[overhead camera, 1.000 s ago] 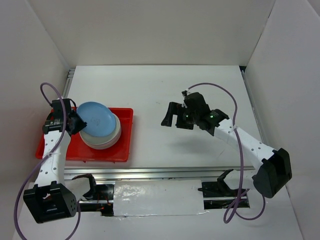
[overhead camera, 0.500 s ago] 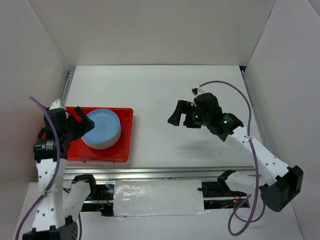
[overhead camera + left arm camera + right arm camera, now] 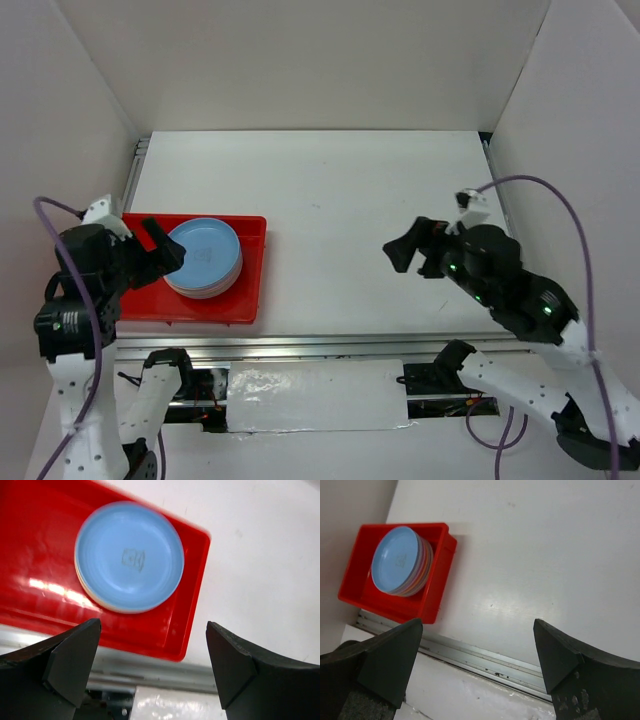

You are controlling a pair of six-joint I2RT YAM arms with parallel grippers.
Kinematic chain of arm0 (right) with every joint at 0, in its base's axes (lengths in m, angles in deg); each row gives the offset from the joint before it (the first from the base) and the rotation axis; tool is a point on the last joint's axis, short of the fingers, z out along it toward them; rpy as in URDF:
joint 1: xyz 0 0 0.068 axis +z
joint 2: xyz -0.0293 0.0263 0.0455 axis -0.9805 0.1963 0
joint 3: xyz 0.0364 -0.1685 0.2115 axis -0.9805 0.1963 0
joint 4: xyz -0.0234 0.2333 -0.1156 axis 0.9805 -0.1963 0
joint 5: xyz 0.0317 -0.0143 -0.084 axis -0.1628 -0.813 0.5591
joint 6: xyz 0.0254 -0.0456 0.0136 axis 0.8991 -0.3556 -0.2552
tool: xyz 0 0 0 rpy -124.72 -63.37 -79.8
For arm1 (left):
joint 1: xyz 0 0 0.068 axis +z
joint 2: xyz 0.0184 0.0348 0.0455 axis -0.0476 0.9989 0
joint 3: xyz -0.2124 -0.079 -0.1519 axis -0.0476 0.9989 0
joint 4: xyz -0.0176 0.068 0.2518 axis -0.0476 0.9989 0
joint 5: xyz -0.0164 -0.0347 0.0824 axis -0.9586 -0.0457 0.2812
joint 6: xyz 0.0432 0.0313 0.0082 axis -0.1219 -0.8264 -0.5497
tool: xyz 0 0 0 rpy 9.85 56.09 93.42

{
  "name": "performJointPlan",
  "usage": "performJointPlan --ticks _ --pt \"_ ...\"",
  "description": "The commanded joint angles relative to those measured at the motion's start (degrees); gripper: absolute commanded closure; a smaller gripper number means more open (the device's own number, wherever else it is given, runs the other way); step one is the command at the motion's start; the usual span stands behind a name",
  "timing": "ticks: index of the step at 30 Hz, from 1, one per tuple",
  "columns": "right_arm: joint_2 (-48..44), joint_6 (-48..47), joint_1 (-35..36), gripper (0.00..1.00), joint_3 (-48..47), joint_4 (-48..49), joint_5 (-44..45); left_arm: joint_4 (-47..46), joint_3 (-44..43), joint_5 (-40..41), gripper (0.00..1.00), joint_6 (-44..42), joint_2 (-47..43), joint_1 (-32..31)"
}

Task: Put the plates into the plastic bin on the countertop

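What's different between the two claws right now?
The left claw hangs over the red bin, beside the stack of plates; the right claw hangs over the white countertop, far from it. The left claw is tilted toward the blue top plate; the right claw sees the bin from afar, at a slant. Both are black, open and empty.

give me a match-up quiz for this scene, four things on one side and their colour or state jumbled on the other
Column A
1. top plate
2. plastic bin
3. countertop
4. right gripper

Column B
a. white
b. open, holding nothing
c. red
d. light blue

Pairs: 1-d, 2-c, 3-a, 4-b
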Motion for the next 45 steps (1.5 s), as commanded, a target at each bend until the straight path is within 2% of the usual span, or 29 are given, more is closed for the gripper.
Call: performJointPlan --ticks 1,3,9,14,24,45 --pt "-5.8 1.0 3.1 0.00 -6.9 -10.7 13.6 3.5 -8.9 4.5 0.01 -3.0 -2.1 -1.0" --pt "-8.4 0.7 3.6 0.00 -9.0 -13.7 16.3 4.4 -10.3 8.0 0.01 -2.3 -3.9 -1.3" --pt "-12.5 -2.2 1.7 0.00 -17.1 -24.5 18.7 6.8 -13.3 11.0 0.01 -1.5 -10.4 -1.2" --pt "-14.8 -6.3 -2.2 0.00 -20.7 -28.9 19.7 5.4 -8.9 9.4 0.01 -1.8 -16.9 -1.2" --pt "-20.9 -8.2 -6.9 0.00 -27.0 -30.8 11.6 5.1 -1.4 10.4 0.01 0.1 -21.2 -1.1" --pt "-22.1 -7.9 -10.1 0.00 -21.4 -28.0 6.8 4.9 -1.1 9.0 0.01 0.1 -21.7 -1.5"
